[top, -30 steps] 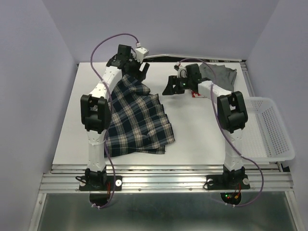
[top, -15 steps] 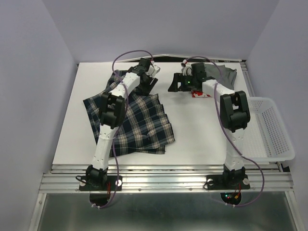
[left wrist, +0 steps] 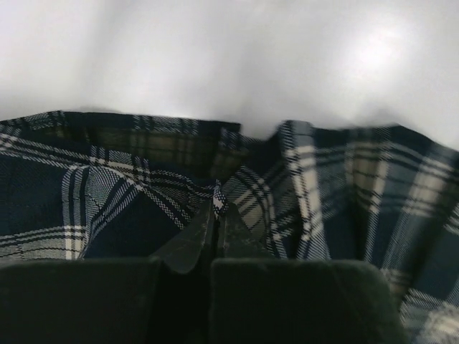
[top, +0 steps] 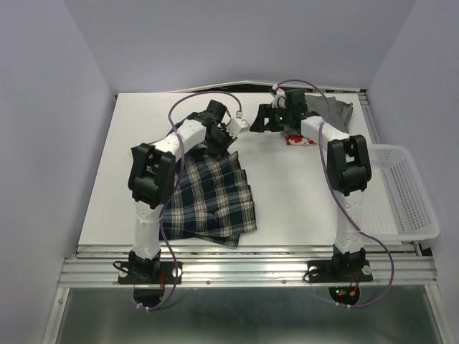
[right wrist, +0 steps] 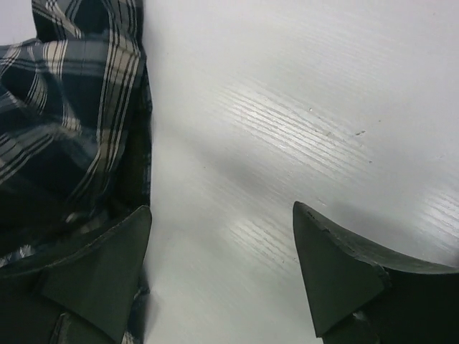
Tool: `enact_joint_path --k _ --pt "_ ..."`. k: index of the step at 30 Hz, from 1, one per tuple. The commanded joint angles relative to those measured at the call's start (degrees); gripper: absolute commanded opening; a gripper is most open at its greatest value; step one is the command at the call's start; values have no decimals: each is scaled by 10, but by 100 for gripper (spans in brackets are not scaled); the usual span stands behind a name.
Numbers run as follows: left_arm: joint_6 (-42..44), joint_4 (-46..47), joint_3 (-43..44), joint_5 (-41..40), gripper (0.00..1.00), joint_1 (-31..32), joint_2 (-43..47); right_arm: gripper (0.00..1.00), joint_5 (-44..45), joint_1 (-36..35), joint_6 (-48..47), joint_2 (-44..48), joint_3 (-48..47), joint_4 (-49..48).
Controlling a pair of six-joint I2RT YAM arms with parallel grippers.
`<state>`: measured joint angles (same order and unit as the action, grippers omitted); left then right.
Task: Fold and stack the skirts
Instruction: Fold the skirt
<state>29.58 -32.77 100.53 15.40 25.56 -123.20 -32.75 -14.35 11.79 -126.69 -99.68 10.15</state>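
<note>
Plaid skirt (top: pixel 208 197) is pinched at its far edge by the left gripper (left wrist: pixel 215 222) (jaws pressed together). Right gripper (right wrist: pixel 222 276) is noted spread, just beside that edge.

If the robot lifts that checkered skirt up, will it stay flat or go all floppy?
Probably floppy: the plaid skirt lies in soft pleats and wrinkles on the table. It bunches where the left fingers pinch its edge, so it would likely droop from there. It looks like thin cloth, so probably light.
</note>
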Motion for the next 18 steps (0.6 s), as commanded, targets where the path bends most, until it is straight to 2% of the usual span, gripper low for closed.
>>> enact_joint_path --k 1,3,5,10,13,18 --pt "115 -28 -85 147 0 34 144 84 4 -3 -6 -14 -28 -31" --pt "150 -18 -122 186 0 32 187 84 -3 -3 -7 -16 -28 -34" --pt "147 34 -160 200 0 24 254 84 -18 -3 -14 -19 -24 -44" --pt "54 181 -240 227 0 -52 358 92 -45 -3 -57 -9 19 -117" --pt "35 227 -268 219 0 -88 408 99 -57 -3 -102 -7 28 -147" --pt "39 264 -313 260 0 -123 480 100 -140 -18 -147 -13 43 -217"
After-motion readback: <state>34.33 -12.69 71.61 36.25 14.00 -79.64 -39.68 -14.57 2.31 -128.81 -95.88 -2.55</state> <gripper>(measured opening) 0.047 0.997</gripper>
